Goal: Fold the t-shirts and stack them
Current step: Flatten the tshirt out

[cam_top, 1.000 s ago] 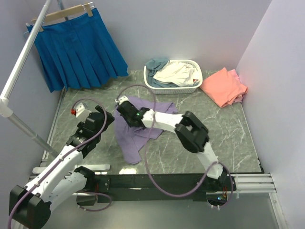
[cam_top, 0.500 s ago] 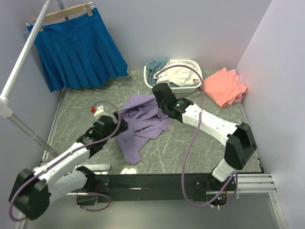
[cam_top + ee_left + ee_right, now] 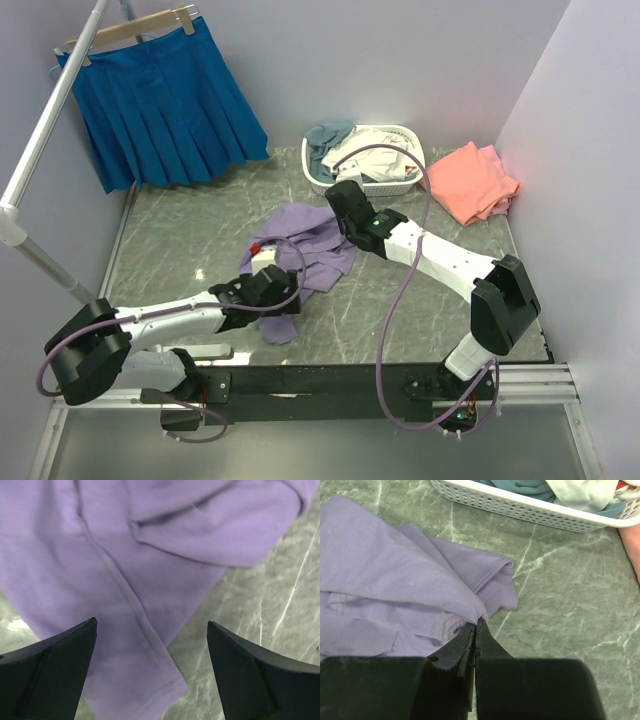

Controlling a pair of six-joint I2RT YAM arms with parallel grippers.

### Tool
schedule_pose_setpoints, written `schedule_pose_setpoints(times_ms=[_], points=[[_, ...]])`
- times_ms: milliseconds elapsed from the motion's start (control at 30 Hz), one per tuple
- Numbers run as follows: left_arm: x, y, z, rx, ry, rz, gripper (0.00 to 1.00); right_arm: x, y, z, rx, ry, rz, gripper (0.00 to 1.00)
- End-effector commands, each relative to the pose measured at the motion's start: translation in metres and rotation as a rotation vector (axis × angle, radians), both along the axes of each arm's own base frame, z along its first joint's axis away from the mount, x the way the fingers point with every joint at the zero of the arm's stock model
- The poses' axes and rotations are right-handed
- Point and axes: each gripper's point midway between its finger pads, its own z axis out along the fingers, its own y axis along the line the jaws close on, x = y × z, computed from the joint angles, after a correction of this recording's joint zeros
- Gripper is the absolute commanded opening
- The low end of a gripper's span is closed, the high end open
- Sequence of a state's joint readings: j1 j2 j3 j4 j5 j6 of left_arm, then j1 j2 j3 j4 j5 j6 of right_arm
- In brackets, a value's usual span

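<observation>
A two-armed robot works over a lavender-purple t-shirt point(image 3: 300, 250) lying rumpled near the middle of a grey-green marbled table point(image 3: 180, 230).

The right gripper point(image 3: 476, 622) has its jaws pressed together on a fold of the shirt's cloth, which rises to a small peak at the fingertips. One sleeve point(image 3: 500, 580) spreads flat on the table just beyond the pinch. In the overhead view the right gripper point(image 3: 338, 205) sits at the shirt's far right edge, close to the basket.

The left arm reaches low across the near side of the table. The left gripper point(image 3: 151, 624) hangs over the shirt's near end with its jaws wide apart and holding nothing. A seam point(image 3: 130, 610) runs between the two dark fingers point(image 3: 55, 665), and the hem lies on bare stone below. From above, the left gripper point(image 3: 283, 305) is over the shirt's lower tail.

At the back of the table stands a white lattice basket point(image 3: 360, 186) holding a cream-white t-shirt point(image 3: 375, 150) and a grey-blue t-shirt point(image 3: 325, 135), both crumpled. To the right of the basket, coral-pink t-shirts point(image 3: 470, 180) lie in a loose pile near the wall.

A bright blue pleated skirt point(image 3: 160, 100) hangs from a wooden hanger point(image 3: 130, 28) at far left, well apart from both arms.
</observation>
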State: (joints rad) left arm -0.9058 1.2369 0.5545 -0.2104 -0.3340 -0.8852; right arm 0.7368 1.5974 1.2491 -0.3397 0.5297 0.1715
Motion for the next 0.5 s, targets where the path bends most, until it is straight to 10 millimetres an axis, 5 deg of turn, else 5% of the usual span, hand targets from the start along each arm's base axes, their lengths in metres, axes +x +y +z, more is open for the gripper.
schedule_pose_setpoints(times_ms=[0,100,367,467], points=[[0.002,-0.005,0.006,0.019,-0.012,0.035,0.83,0.002,-0.002,0.017,0.056,-0.042,-0.016,0.00],[0.000,-0.008,0.004,0.027,-0.009,0.035,0.73,0.003,-0.004,0.017,0.056,-0.038,-0.021,0.00],[-0.005,-0.005,-0.011,0.111,0.021,0.048,0.72,0.002,-0.010,0.018,0.057,-0.036,-0.030,0.01],[-0.005,-0.003,-0.017,0.133,0.027,0.059,0.62,0.001,-0.009,0.020,0.064,-0.040,-0.027,0.01]])
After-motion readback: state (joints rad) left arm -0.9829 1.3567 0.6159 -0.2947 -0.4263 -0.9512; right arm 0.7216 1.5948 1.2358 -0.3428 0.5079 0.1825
